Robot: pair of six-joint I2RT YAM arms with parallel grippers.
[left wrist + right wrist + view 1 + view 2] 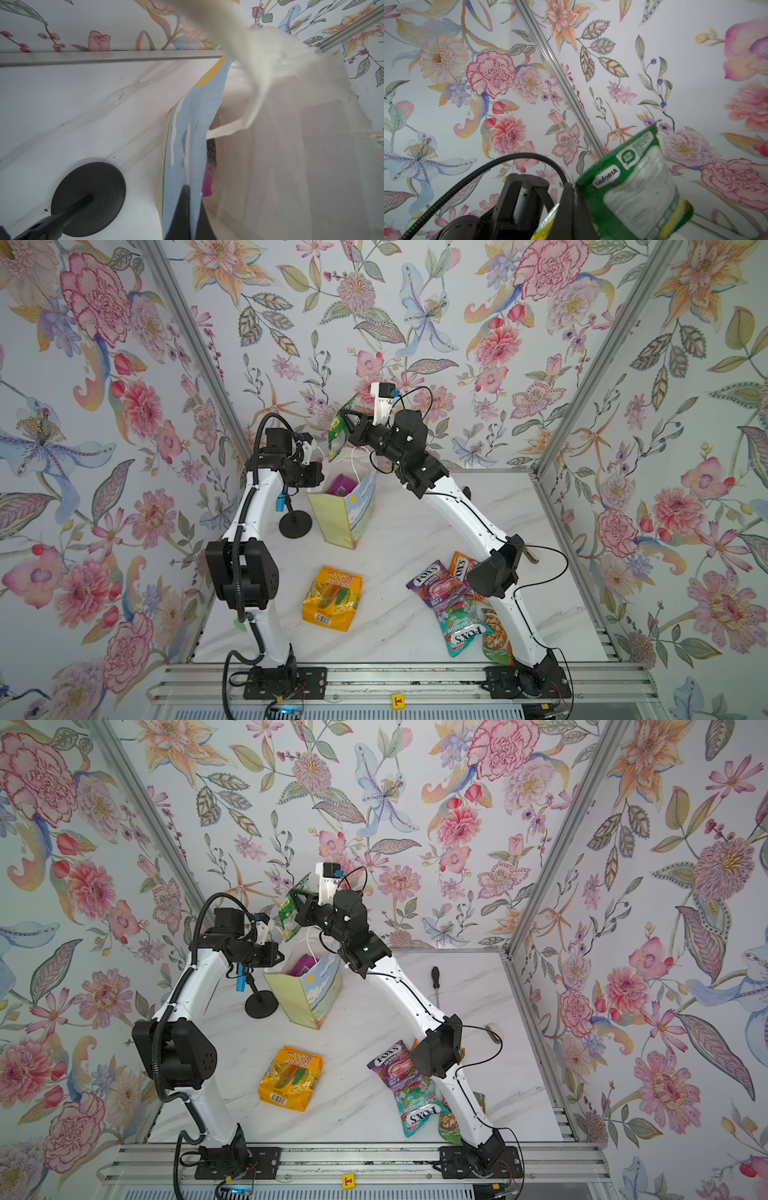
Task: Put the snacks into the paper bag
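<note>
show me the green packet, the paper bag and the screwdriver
green packet (639, 187), right wrist view, on its printed back panel
paper bag (334, 518), in a top view, on its yellow-green side
screwdriver (435, 974), in a top view, on its black handle

Seven snack packets are counted: one green packet (336, 438), one magenta packet (342, 485), one yellow-orange packet (332, 599), one purple packet (430, 583), one orange packet (458, 566), one teal packet (461, 632) and one green-orange packet (494, 639). One paper bag (332, 518), one toy microphone (295, 524) and one screwdriver (435, 977) are also counted. Two robot arms are seen, the left arm (254, 506) and the right arm (461, 510).
</note>
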